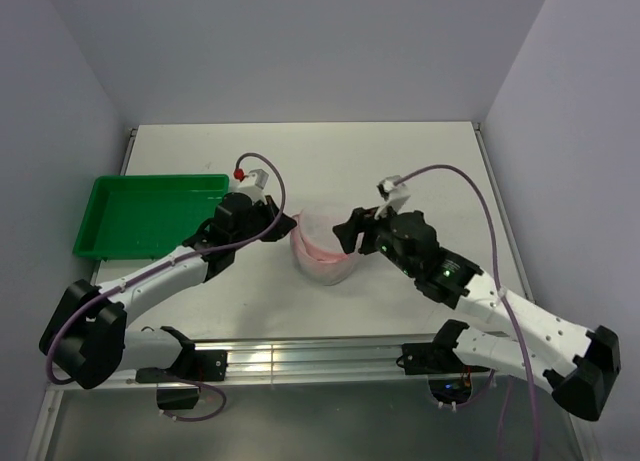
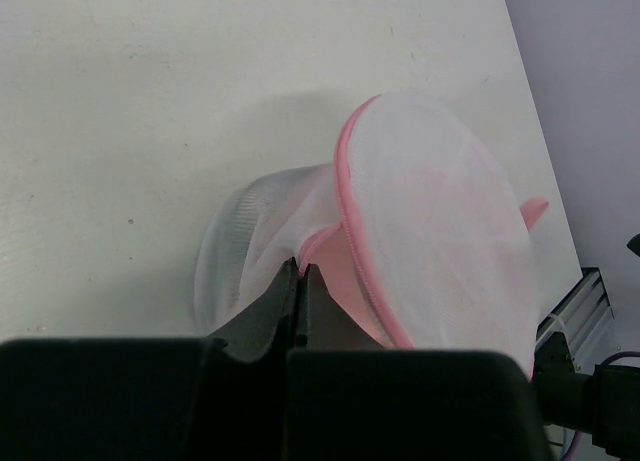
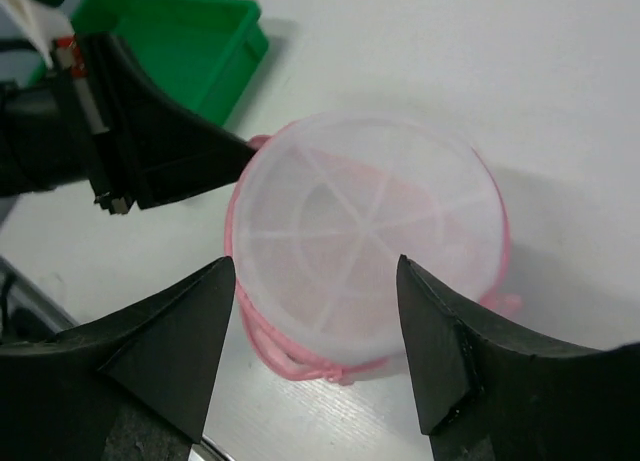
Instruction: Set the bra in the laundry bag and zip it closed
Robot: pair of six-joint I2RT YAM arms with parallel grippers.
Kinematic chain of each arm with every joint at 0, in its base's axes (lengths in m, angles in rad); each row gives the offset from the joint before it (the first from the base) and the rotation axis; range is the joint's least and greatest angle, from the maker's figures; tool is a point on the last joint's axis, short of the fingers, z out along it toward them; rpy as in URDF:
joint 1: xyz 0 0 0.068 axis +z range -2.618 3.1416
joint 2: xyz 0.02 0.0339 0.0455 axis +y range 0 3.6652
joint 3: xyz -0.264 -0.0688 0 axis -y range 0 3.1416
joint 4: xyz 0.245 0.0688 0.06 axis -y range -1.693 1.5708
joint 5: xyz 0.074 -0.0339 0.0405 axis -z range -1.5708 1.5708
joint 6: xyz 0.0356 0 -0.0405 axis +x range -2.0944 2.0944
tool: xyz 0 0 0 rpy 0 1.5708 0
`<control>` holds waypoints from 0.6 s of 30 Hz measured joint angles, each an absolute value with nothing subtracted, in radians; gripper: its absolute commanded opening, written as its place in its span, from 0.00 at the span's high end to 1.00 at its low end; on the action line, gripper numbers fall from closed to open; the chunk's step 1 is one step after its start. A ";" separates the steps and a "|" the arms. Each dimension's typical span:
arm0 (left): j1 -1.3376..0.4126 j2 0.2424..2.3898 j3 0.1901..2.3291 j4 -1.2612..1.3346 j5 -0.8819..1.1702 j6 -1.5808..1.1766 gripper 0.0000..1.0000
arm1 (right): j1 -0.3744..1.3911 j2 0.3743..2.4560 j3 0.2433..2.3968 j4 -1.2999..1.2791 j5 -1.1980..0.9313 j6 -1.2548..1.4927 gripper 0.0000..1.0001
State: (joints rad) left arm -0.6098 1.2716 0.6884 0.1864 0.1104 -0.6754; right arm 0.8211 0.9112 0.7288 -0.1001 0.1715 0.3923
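Mid-surface [image 1: 300,156], btwn both arms: laundry bag [image 1: 322,243], round, white see-thru mesh w/ pink zip trim [image 2: 343,191] round rim. Tipped so round panel w/ spoke-like seams faces right wrist cam. Can't tell if zip done up or not.

Inside bag, seen thru mesh as pink mass: bra [image 2: 440,206]. In top view, pink showing low in bag, on near side. Poking out at bag's far edge in left wrist view: small pink tab [image 2: 535,209]; strap or zip pull, can't tell. Hanging at bag's lower edge in right wrist view: thin pink loops [image 3: 280,359]; same doubt.

Fully closed, tips together: left jaws, nipping bag's mesh wall just beside pink trim, on bag's left side. Stretched in from left, wrist just beside bag: left arm [image 1: 160,271].

Spread wide, nothing in grip: right jaws. In right wrist view, fingers [image 3: 175,351] either side of bag, bag framed btwn them, no contact visible. Reaching in from right, head just beside bag's right edge in top view: right arm [image 1: 520,316].

Off to left, well apart from bag: green tray [image 1: 150,221], by surface's left edge, behind left arm.

Round the surface on 3 sides: plain pale walls [image 1: 300,41].
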 measured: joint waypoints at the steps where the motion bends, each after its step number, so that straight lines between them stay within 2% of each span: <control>1: -0.609 1.272 0.688 0.188 0.113 -0.675 0.98 | 0.817 0.871 0.700 -0.101 0.197 0.429 0.34; 2: -0.609 1.272 0.688 0.188 0.115 -0.675 0.89 | 0.814 0.834 0.670 -0.107 0.224 0.465 0.37; 3: -0.608 1.271 0.688 0.188 0.117 -0.674 0.85 | 0.812 0.798 0.639 -0.117 0.250 0.508 0.39; 6: -0.606 1.261 0.688 0.188 0.116 -0.677 0.71 | 0.810 0.711 0.548 -0.150 0.302 0.616 0.39; 7: -0.605 1.256 0.688 0.187 0.116 -0.678 0.69 | 0.811 0.686 0.516 -0.157 0.312 0.650 0.33; 10: -0.605 1.228 0.688 0.175 0.106 -0.681 0.57 | 0.809 0.649 0.451 -0.165 0.323 0.727 0.03; 11: -0.605 1.215 0.688 0.174 0.102 -0.683 0.50 | 0.807 0.651 0.445 -0.168 0.323 0.749 0.02; 14: -0.605 1.164 0.685 0.154 0.074 -0.692 0.43 | 0.796 0.670 0.437 -0.136 0.316 0.804 0.02; 18: -0.605 1.067 0.665 0.106 0.040 -0.702 0.42 | 0.743 0.683 0.401 -0.043 0.264 0.860 0.05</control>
